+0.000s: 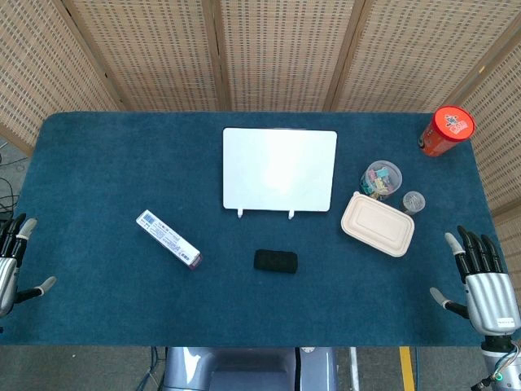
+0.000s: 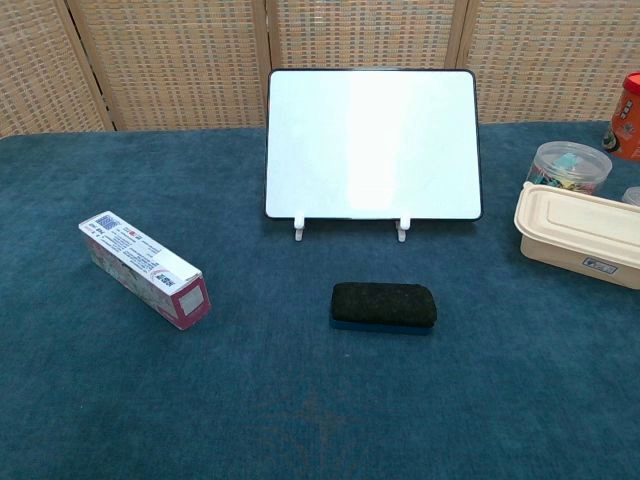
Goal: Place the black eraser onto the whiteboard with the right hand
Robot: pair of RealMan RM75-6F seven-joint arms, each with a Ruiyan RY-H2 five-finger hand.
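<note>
Left hand [image 1: 10, 265] at lower-left edge of head view, fingers apart, holding nothing. Long printed box [image 1: 168, 239] left of centre. Black eraser [image 1: 275, 261] lies flat at centre on blue cloth, just below whiteboard [image 1: 279, 169], not touching. Lidded beige container [image 1: 378, 224] centre-right. Right hand [image 1: 482, 283] lower right, fingers spread, empty.

You get bright, even light from overhead in both views. Glare washes the middle of the whiteboard [image 1: 279, 169] in a pale vertical band. Shadows under the black eraser [image 2: 383, 305] stay thin and soft. Focus is sharp throughout, and edge distortion is barely noticeable.
</note>
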